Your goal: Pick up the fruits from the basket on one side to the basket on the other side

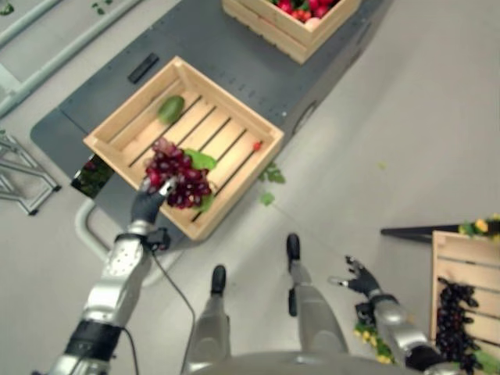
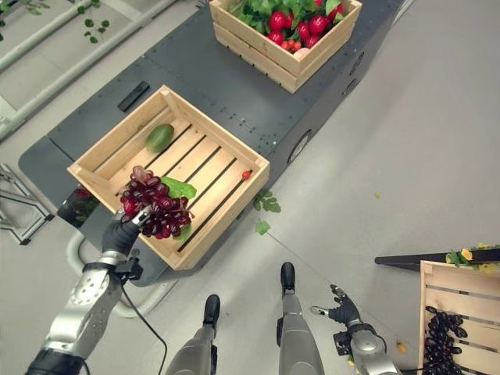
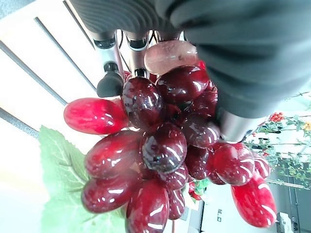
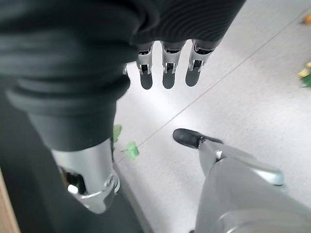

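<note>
A: What is the left robot hand point(image 2: 123, 227) doing?

B: It is gripping a bunch of red grapes point(image 2: 152, 209), with its fingers point(image 3: 111, 82) and thumb curling round the top of the bunch. The grapes are hanging over the near corner of the wooden crate point(image 2: 234, 150), with a green leaf point(image 2: 179, 188) hanging just beside them above the slats.

A: Anything else sitting in that crate?

B: A green fruit point(image 2: 158, 137), possibly a mango though it is hard to tell, is lying towards the far corner, and a small red fruit point(image 2: 246, 175) is resting against the right wall. The crate itself is sitting on a dark grey bench point(image 2: 203, 78), along with a second crate of red fruit and leaves point(image 2: 285, 31) further back.

A: And the right robot hand point(image 2: 341, 311)?

B: It is hanging low over the floor point(image 2: 406, 156), fingers loosely spread and holding nothing. Beside it, a third crate point(image 2: 457, 312) is holding dark grapes point(image 2: 439, 340). A few loose leaves point(image 2: 264, 207) are lying on the floor near the bench.
</note>
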You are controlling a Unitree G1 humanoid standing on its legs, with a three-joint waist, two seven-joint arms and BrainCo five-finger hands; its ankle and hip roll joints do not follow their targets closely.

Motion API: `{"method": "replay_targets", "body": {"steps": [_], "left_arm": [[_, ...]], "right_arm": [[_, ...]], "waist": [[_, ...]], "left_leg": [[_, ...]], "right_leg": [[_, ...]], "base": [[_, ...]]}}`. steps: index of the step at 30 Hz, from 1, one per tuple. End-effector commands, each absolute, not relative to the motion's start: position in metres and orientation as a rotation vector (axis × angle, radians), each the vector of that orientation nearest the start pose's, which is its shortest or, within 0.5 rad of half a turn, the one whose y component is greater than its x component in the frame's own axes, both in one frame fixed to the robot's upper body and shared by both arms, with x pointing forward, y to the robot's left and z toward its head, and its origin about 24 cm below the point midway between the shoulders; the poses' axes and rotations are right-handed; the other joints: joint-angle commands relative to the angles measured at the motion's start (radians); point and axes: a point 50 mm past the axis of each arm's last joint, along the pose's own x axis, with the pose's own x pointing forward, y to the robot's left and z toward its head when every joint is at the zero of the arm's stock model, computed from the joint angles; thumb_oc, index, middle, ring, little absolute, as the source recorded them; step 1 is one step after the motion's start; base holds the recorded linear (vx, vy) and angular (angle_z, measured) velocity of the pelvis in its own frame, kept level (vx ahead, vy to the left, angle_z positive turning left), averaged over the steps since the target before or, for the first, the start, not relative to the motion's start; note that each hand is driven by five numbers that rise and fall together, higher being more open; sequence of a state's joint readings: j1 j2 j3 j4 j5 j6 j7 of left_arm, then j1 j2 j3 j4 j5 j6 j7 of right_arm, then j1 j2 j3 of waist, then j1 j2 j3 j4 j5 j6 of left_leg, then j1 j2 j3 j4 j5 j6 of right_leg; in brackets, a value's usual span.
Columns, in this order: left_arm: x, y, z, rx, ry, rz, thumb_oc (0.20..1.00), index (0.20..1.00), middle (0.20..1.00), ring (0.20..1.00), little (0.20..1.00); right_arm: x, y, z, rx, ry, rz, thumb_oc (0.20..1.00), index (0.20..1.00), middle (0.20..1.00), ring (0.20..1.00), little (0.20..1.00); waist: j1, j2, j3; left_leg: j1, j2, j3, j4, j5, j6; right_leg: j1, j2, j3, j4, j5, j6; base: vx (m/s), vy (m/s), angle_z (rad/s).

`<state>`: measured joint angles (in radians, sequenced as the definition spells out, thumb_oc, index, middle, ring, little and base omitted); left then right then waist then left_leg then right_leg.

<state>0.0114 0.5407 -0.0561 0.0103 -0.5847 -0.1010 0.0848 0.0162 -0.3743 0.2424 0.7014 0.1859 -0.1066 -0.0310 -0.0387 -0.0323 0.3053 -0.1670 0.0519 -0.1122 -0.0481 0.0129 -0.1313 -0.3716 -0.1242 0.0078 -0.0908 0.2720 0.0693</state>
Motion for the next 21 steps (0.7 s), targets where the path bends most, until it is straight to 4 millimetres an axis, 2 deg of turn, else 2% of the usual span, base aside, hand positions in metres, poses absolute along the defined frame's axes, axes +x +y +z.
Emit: {"method": "replay_targets", "body": {"steps": [1, 2, 5, 7, 9, 13, 14, 15, 16, 17, 21], "left_arm": [[0.247, 0.243, 0.113, -0.060, -0.265, -0.006, 0.200, 0.200, 0.200, 0.200, 0.200], [0.247, 0.243, 0.113, -0.061, -0.265, -0.006, 0.200, 0.200, 0.200, 0.200, 0.200], [0.243, 0.240, 0.112, -0.052, -0.254, -0.040, 0.200, 0.200, 0.200, 0.200, 0.200], [0.243, 0.239, 0.111, -0.049, -0.250, -0.051, 0.200, 0.200, 0.200, 0.200, 0.200], [0.242, 0.235, 0.107, -0.058, -0.232, -0.078, 0.200, 0.200, 0.200, 0.200, 0.200], [0.241, 0.227, 0.101, -0.073, -0.207, -0.107, 0.200, 0.200, 0.200, 0.200, 0.200], [0.241, 0.227, 0.101, -0.073, -0.207, -0.107, 0.200, 0.200, 0.200, 0.200, 0.200], [0.242, 0.221, 0.099, -0.089, -0.199, -0.126, 0.200, 0.200, 0.200, 0.200, 0.200], [0.242, 0.221, 0.099, -0.090, -0.199, -0.126, 0.200, 0.200, 0.200, 0.200, 0.200], [0.242, 0.215, 0.098, -0.100, -0.196, -0.148, 0.200, 0.200, 0.200, 0.200, 0.200], [0.242, 0.207, 0.098, -0.101, -0.198, -0.187, 0.200, 0.200, 0.200, 0.200, 0.200]], "right_arm": [[0.190, -0.238, -0.078, -0.292, 0.564, 0.032, 1.000, 1.000, 1.000, 1.000, 1.000], [0.190, -0.238, -0.078, -0.292, 0.565, 0.032, 1.000, 1.000, 1.000, 1.000, 1.000], [0.207, -0.234, -0.056, -0.277, 0.456, 0.071, 1.000, 1.000, 1.000, 1.000, 1.000], [0.211, -0.233, -0.050, -0.266, 0.424, 0.083, 1.000, 1.000, 1.000, 1.000, 1.000], [0.228, -0.229, -0.015, -0.276, 0.265, 0.130, 1.000, 1.000, 1.000, 1.000, 1.000], [0.245, -0.227, 0.023, -0.348, 0.099, 0.144, 1.000, 1.000, 1.000, 1.000, 1.000], [0.245, -0.227, 0.023, -0.348, 0.099, 0.144, 1.000, 1.000, 1.000, 1.000, 1.000], [0.253, -0.221, 0.036, -0.372, 0.037, 0.162, 1.000, 1.000, 1.000, 1.000, 1.000], [0.253, -0.221, 0.036, -0.372, 0.037, 0.162, 1.000, 1.000, 1.000, 1.000, 1.000], [0.259, -0.216, 0.046, -0.413, -0.008, 0.185, 1.000, 1.000, 1.000, 1.000, 1.000], [0.265, -0.208, 0.055, -0.476, -0.053, 0.212, 1.000, 1.000, 1.000, 1.000, 1.000]], "waist": [[-0.005, 0.009, -0.070], [-0.005, 0.010, -0.071], [-0.002, 0.011, -0.092], [-0.002, 0.011, -0.098], [-0.001, 0.010, -0.119], [0.004, 0.010, -0.145], [0.004, 0.010, -0.145], [0.008, 0.010, -0.159], [0.008, 0.010, -0.159], [0.013, 0.010, -0.170], [0.020, 0.013, -0.187]], "left_leg": [[-0.075, -0.059, -0.042, -0.019, 0.042, 0.067], [-0.075, -0.059, -0.042, -0.019, 0.042, 0.067], [-0.061, -0.059, -0.043, -0.020, 0.038, 0.067], [-0.054, -0.058, -0.043, -0.021, 0.036, 0.067], [-0.039, -0.054, -0.046, -0.022, 0.031, 0.066], [-0.018, -0.053, -0.048, -0.026, 0.022, 0.069], [-0.018, -0.053, -0.048, -0.026, 0.021, 0.069], [-0.009, -0.052, -0.050, -0.028, 0.018, 0.070], [-0.008, -0.052, -0.050, -0.028, 0.017, 0.070], [0.003, -0.054, -0.051, -0.029, 0.013, 0.072], [0.018, -0.057, -0.056, -0.031, 0.006, 0.073]], "right_leg": [[0.082, 0.030, -0.020, 0.014, -0.168, 0.069], [0.082, 0.030, -0.020, 0.014, -0.168, 0.069], [0.098, 0.031, -0.026, 0.012, -0.174, 0.069], [0.102, 0.031, -0.028, 0.012, -0.176, 0.069], [0.116, 0.031, -0.031, 0.011, -0.180, 0.069], [0.138, 0.032, -0.034, 0.008, -0.188, 0.069], [0.138, 0.032, -0.034, 0.008, -0.188, 0.069], [0.148, 0.032, -0.035, 0.007, -0.191, 0.068], [0.149, 0.033, -0.035, 0.007, -0.191, 0.068], [0.159, 0.033, -0.037, 0.007, -0.195, 0.068], [0.181, 0.032, -0.044, 0.005, -0.203, 0.067]], "base": [[0.00, 0.000, 0.00], [0.00, 0.000, 0.00], [0.04, -0.003, 0.00], [0.04, -0.006, 0.02], [0.07, -0.010, 0.02], [0.05, -0.002, -0.01], [0.05, 0.000, 0.02], [0.04, 0.001, 0.03], [0.07, -0.005, 0.02], [0.03, -0.006, 0.01], [0.06, -0.017, 0.02]]}}
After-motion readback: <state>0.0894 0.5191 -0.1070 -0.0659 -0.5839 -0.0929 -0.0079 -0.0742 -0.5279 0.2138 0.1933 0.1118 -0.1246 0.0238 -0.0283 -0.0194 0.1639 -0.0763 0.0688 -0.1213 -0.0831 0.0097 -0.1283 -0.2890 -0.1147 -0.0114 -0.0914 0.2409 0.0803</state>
